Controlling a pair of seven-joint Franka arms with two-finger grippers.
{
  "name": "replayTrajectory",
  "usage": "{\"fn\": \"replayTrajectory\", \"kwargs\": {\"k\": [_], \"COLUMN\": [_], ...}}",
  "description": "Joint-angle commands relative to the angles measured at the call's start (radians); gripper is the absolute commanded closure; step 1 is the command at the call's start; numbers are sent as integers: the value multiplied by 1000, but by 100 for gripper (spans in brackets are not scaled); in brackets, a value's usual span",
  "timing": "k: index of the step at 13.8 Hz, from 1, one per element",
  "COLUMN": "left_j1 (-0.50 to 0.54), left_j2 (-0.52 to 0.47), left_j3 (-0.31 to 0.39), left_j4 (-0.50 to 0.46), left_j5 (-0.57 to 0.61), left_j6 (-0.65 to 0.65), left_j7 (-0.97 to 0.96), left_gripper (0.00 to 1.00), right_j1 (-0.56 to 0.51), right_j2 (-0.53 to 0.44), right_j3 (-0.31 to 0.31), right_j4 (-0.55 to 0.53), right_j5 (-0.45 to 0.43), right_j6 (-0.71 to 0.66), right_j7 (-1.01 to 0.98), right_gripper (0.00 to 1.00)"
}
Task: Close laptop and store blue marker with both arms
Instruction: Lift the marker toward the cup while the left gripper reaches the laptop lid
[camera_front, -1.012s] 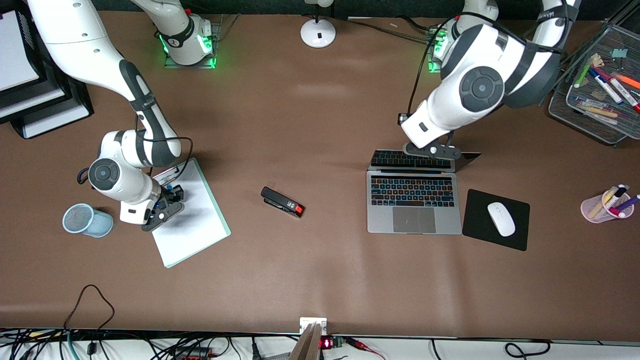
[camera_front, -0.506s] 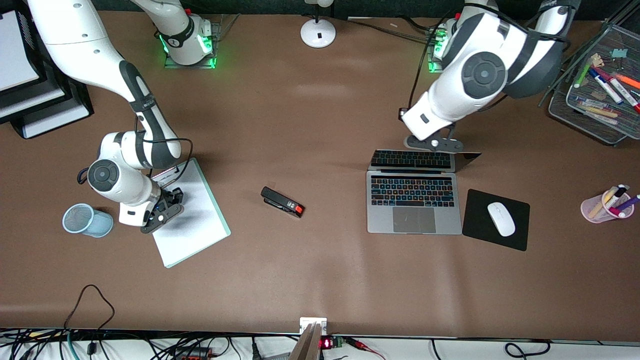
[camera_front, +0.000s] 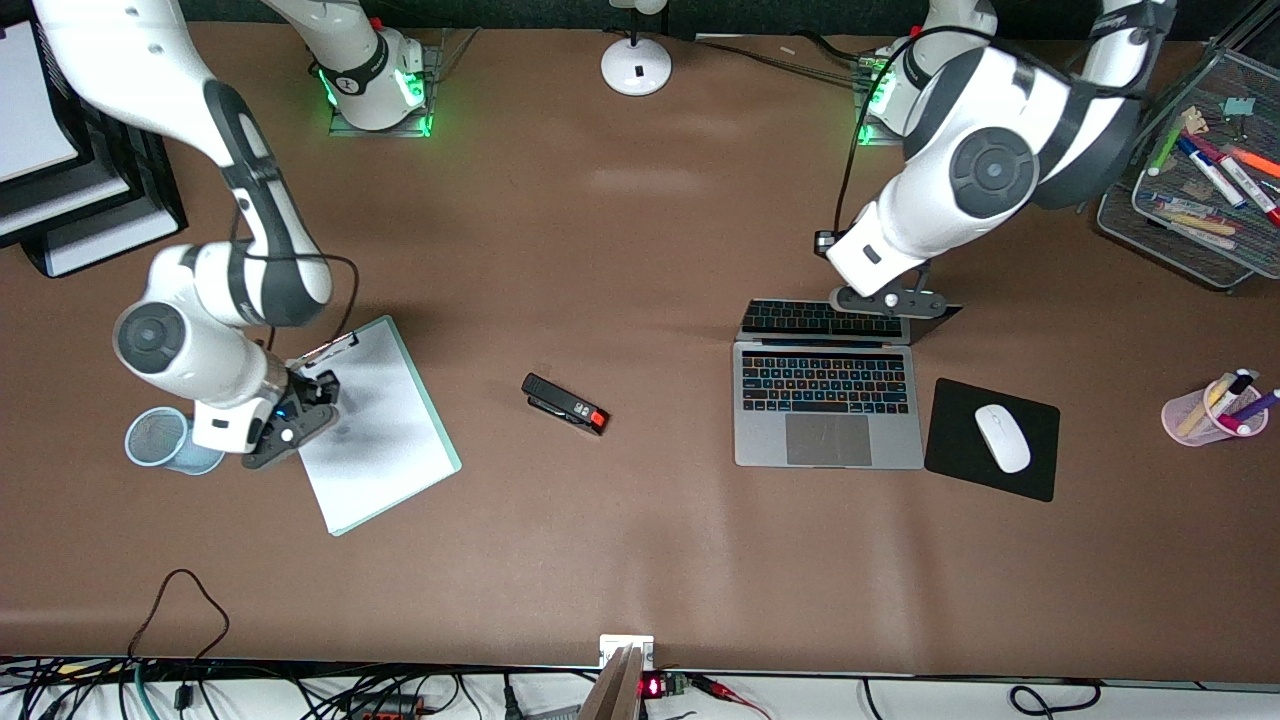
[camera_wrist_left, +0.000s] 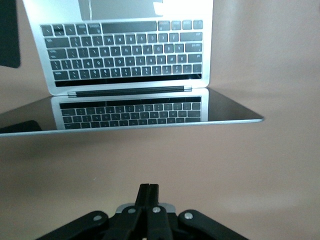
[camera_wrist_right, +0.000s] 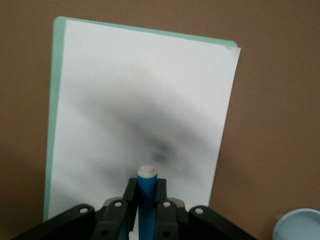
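Holding the blue marker (camera_wrist_right: 147, 200) upright, clamped, right gripper (camera_front: 285, 425) hangs over the clipboard (camera_front: 375, 425) edge beside the blue cup (camera_front: 160, 440). Left gripper (camera_front: 888, 300), fingers pressed together, hovers above the laptop (camera_front: 828, 400) lid.

Arms: glossy white shells, dark grey joint bands, round grey joint caps
Cables: thin black, looping beside each forearm
Bases: green glow
Grippers: black, silver screws on linkages

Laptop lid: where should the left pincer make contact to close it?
Push on the back of the lid near its top edge, at mid-width, toward the keyboard. The laptop stands open and the left pincer, fingers shut, hangs over that edge.
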Motion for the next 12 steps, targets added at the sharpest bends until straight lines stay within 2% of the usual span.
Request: {"fn": "replayTrajectory", "kwargs": {"k": [1,4,6,7,10,12], "left_j1": [12,15,16,16,53,59], "left_j2": [-56,-69,-63,-60,-28,6], "left_j3": [-3,-1,3,7,5,7], "left_j4": [-127,-259,-289,-284,-263,-229], "left_j5": [-5,14,15,24,229,271], "left_j6": [88,308,404,421,505,530], "left_j7": [4,4,3,-4,-55,-76], "left_gripper": [100,100,100,100,100,100], "right_j1": [-17,-48,-76,-89,-143,-194], "right_j2": [-100,-162,-177,-179,-174,-165], "right_j3": [3,-2,-3,-5,-6,-5], "right_j4": [-13,-11,-5,-2,31,39], "right_j5": [4,14,35,72,220,325], "right_j6": [-76,-87,-87,-87,-88,-88], "right_j7": [-108,-220,-319,-384,-617,-765], "right_gripper": [100,100,100,100,100,100]}}
